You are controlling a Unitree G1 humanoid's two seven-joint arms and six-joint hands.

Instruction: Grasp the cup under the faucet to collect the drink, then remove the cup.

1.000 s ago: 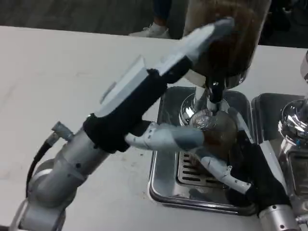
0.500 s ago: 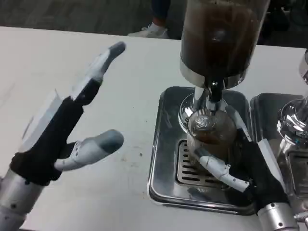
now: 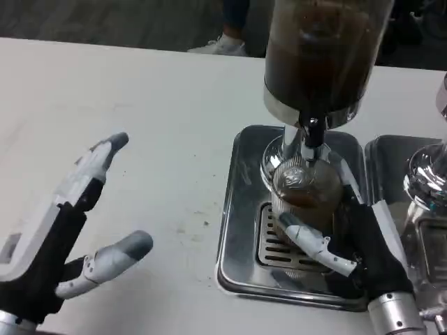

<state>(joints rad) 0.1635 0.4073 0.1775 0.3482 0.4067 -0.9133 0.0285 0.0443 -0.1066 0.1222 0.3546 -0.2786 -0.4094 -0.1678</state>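
Open around the cup [image 3: 305,199], not yet holding it, is the right hand [image 3: 356,255], so that's the one that matters. The cup stands upright right under the faucet [image 3: 311,136], on the grate of the drip tray [image 3: 234,209], and it looks partly full of brown drink. Right fingers [image 3: 314,244] reach round the lower part of the cup from the near right side, with the palm just beside it on the right. Grip looks still open around it, though the far side of the wrap is hidden behind the cup.

Left hand [image 3: 59,241] is well left of the tray, over the bare bench [image 3: 140,105], fingers spread, holding nothing. It's the farther one from the cup by a lot.

What the next bit turns on, I'd say: the cup's long axis is vertical and its mouth sits just below the faucet, so it can't go straight up. It'd want to come out low and sideways or toward the robot, kept upright so the drink doesn't slosh.

Stuff around it: the big dispenser tank [image 3: 318,56] with dark liquid looms straight above the faucet. The tray's raised rim is on the near side, so the cup has to clear that. A second tray and another shiny dispenser [image 3: 426,181] sit just right of the first tray, close to the right wrist, so pulling out rightward looks cramped.
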